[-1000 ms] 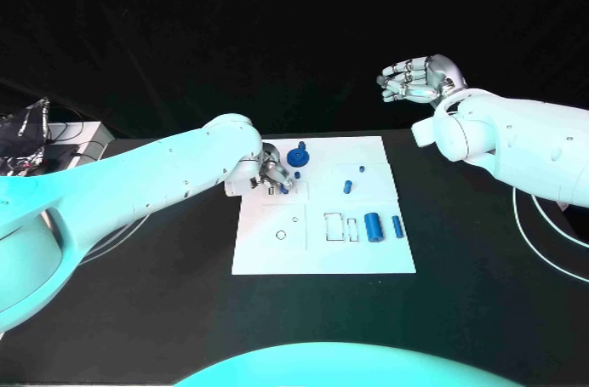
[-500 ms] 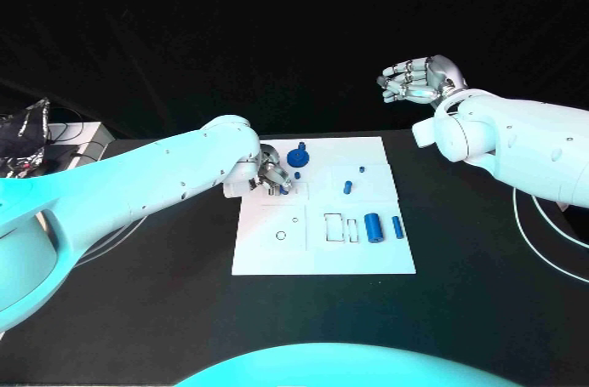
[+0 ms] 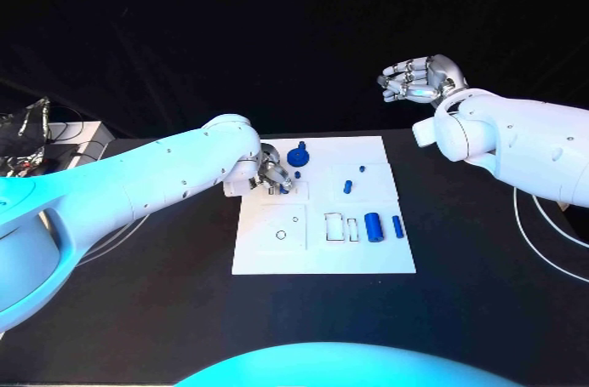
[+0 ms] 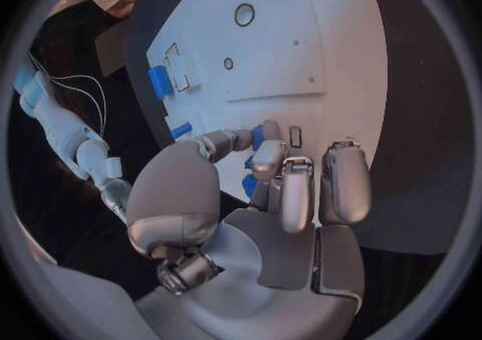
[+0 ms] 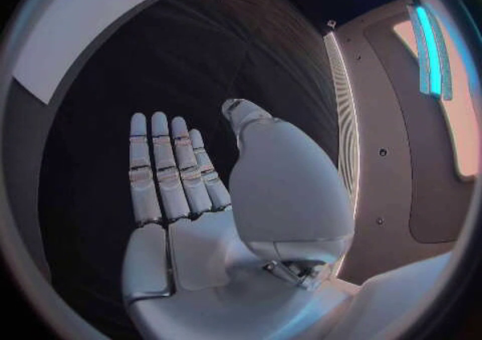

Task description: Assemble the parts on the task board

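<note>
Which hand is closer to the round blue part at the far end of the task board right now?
Left. The left hand is down on the task board, right beside the round blue part. The right hand is raised off to the far right, clear of the board.

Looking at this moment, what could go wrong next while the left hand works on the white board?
1. The left hand pinches a small blue piece between its fingers; the hold looks slight, so the piece might slip or tilt.
2. Its fingers sit close to the round blue part and other loose blue pieces on the white board; a sideways move could knock them.
3. The right hand is raised away from the table, so nothing steadies the board if it gets pushed.
</note>
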Robot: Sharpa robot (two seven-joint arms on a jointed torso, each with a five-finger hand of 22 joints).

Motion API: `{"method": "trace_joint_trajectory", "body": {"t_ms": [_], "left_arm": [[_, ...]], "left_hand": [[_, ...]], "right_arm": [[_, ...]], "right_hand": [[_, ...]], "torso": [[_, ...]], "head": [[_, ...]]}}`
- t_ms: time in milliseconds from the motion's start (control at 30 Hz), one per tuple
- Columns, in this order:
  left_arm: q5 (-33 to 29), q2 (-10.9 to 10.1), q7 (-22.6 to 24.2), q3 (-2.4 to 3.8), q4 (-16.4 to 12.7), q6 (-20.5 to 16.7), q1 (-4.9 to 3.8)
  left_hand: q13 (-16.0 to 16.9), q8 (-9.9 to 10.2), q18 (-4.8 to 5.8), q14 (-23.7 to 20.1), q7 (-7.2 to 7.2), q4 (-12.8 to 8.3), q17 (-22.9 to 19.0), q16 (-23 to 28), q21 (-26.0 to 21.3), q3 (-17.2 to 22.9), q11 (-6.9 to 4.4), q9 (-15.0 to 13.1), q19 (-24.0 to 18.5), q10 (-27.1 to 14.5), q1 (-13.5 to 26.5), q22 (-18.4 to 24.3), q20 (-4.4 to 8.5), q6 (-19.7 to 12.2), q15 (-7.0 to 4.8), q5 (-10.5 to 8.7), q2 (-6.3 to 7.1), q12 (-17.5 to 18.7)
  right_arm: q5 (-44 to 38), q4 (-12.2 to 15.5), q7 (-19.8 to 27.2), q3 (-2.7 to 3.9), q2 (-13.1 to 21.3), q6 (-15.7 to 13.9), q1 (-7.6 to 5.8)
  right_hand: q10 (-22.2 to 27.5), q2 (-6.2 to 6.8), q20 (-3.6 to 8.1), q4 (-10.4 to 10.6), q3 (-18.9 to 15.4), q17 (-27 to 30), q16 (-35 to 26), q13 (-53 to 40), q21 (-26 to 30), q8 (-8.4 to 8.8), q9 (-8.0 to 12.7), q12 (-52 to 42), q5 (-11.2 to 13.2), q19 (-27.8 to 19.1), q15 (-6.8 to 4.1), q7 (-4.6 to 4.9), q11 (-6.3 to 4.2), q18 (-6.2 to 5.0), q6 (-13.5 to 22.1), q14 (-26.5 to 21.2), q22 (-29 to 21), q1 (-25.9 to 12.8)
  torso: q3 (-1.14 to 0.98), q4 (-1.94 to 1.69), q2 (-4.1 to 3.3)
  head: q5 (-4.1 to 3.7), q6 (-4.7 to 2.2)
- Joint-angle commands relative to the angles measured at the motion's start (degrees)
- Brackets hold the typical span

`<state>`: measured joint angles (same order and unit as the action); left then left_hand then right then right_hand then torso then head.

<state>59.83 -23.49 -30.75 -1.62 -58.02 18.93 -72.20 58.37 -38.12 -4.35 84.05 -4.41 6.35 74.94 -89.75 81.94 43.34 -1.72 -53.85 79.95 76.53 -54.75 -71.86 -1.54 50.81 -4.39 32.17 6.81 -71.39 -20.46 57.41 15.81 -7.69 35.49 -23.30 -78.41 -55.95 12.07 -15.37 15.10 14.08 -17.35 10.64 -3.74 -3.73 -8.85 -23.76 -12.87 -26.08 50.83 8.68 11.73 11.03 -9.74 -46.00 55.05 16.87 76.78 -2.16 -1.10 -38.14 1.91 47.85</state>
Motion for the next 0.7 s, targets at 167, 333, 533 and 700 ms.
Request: {"method": "trace_joint_trajectory", "body": {"t_ms": [167,333,533,700], "left_arm": [[0.0,0.9,0.0,-0.02,1.2,2.6,0.03],[-0.2,1.7,-0.1,-0.03,2.3,4.1,0.04],[-0.4,2.5,-0.1,-0.02,3.2,4.5,0.04],[-0.4,3.1,-0.2,-0.02,3.8,4.7,0.04]], "left_hand": [[0.0,-0.2,0.5,5.9,2.08,-10.0,15.1,-0.2,0.2,9.9,-0.13,0.0,0.4,0.2,-0.4,-0.1,-0.15,2.6,-0.41,0.32,-0.8,-0.2],[-0.1,-0.2,0.52,5.9,2.08,-10.1,15.1,-0.2,0.3,10.0,-0.13,0.0,0.5,0.2,-0.4,-0.2,-0.14,2.6,-0.42,0.33,-0.79,-0.1],[-0.1,-0.2,0.53,5.9,2.08,-10.1,15.1,-0.2,0.3,10.0,-0.13,0.0,0.5,0.2,-0.4,-0.2,-0.14,2.6,-0.42,0.33,-0.8,-0.2],[-0.1,-0.1,0.51,5.9,2.03,-9.9,15.1,-0.2,0.2,9.8,-0.08,0.0,0.4,0.3,-0.2,-0.1,-0.12,2.6,-0.41,0.06,-0.78,-0.2]], "right_arm": [[-0.5,0.2,0.5,0.02,0.0,0.7,0.01],[-0.5,0.2,0.5,0.02,0.0,0.7,0.0],[-0.5,0.2,0.6,0.02,0.0,0.6,0.0],[-0.6,0.3,0.6,0.02,0.0,0.6,0.0]], "right_hand": [[-0.2,-0.45,0.0,0.0,-0.4,0.1,-0.4,0.1,0.1,0.24,0.1,0.2,0.2,-0.3,0.3,3.03,0.16,-0.72,-0.6,-0.3,-0.1,0.3],[-0.2,-0.45,0.0,0.0,-0.4,0.1,-0.4,0.1,0.1,0.24,0.1,0.2,0.2,-0.3,0.3,3.03,0.16,-0.72,-0.6,-0.3,-0.1,0.3],[-0.2,-0.45,0.0,0.0,-0.4,0.1,-0.4,0.1,0.1,0.24,0.1,0.2,0.2,-0.3,0.3,3.03,0.16,-0.72,-0.6,-0.3,-0.1,0.3],[-0.2,-0.45,0.0,0.0,-0.4,0.1,-0.4,0.1,0.1,0.24,0.1,0.2,0.2,-0.3,0.3,3.03,0.16,-0.72,-0.6,-0.3,-0.1,0.3]], "torso": [[0.03,0.05,-0.07],[-0.01,0.11,-0.05],[-0.01,0.06,0.02],[-0.04,0.04,0.01]], "head": [[-0.06,0.25],[-0.08,0.49],[-0.11,0.55],[-0.2,0.58]]}}
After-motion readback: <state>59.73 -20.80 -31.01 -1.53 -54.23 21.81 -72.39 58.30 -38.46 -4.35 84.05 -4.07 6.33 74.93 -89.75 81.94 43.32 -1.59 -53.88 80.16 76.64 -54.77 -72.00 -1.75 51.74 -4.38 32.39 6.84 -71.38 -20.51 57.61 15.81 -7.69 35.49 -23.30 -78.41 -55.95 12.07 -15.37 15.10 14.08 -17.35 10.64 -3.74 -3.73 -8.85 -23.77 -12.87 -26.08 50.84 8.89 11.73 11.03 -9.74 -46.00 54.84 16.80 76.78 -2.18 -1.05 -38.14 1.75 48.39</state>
